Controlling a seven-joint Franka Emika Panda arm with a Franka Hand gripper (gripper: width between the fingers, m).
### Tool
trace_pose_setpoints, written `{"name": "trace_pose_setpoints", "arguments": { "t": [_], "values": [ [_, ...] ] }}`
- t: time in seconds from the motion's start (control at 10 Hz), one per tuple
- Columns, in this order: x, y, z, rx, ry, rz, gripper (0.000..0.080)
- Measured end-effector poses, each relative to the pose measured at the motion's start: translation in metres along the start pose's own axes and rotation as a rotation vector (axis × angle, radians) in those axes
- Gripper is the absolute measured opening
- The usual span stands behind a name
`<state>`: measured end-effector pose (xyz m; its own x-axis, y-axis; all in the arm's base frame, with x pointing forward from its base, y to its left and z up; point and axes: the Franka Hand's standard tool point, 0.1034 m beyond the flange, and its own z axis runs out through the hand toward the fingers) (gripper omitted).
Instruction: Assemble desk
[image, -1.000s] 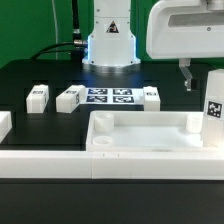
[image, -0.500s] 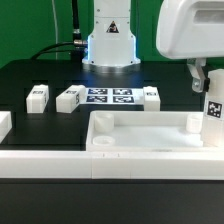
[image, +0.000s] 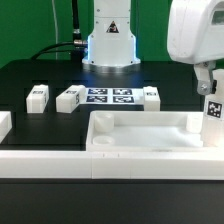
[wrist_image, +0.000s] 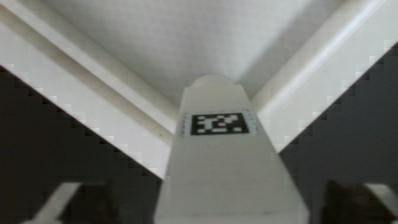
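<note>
White upright leg (image: 213, 108) under an open gripper (image: 206, 82)

Shows, in the exterior view, the gripper hanging just above the upright leg at that view's right edge, jaws released and grasping nothing. Catches the same pair from the wrist: the leg rising toward the lens, a black-and-white tag (wrist_image: 219, 124) on the face turned to the camera, fingers (wrist_image: 63, 200) spread to either side. Leaves a dark gap between each finger and the leg, so touches it on neither side.

Places the slab (image: 140, 130) low and central on the black table (image: 30, 75), hollow side up, with a raised socket (image: 100, 143) at its near corner on the exterior view's left. Sets the upright leg in the slab's corner on the exterior view's right. Cannot tell whether it sits in a socket.

Counts three more legs lying flat farther back: left leg (image: 38, 97), middle leg (image: 68, 98) and right leg (image: 150, 96). Frames the marker board (image: 108, 96) between the middle and right legs, in front of the robot base (image: 110, 45). Runs a long white rail (image: 40, 162) along the near edge.
</note>
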<state>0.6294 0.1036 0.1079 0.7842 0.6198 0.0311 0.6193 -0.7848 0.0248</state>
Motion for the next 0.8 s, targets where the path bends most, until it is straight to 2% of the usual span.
{"name": "trace_pose_setpoints", "arguments": {
  "t": [0.1, 0.2, 0.3, 0.5, 0.8],
  "values": [
    [0.0000, 0.0000, 0.0000, 0.000, 0.000, 0.000, 0.0436],
    [0.0001, -0.0002, 0.0000, 0.001, 0.000, 0.012, 0.0436],
    [0.0001, -0.0003, 0.0001, 0.001, 0.000, 0.019, 0.0287],
    [0.0002, -0.0004, 0.0001, 0.001, 0.001, 0.031, 0.0288],
    [0.0003, -0.0021, 0.0005, 0.008, 0.002, 0.253, 0.0288]
  ]
}}
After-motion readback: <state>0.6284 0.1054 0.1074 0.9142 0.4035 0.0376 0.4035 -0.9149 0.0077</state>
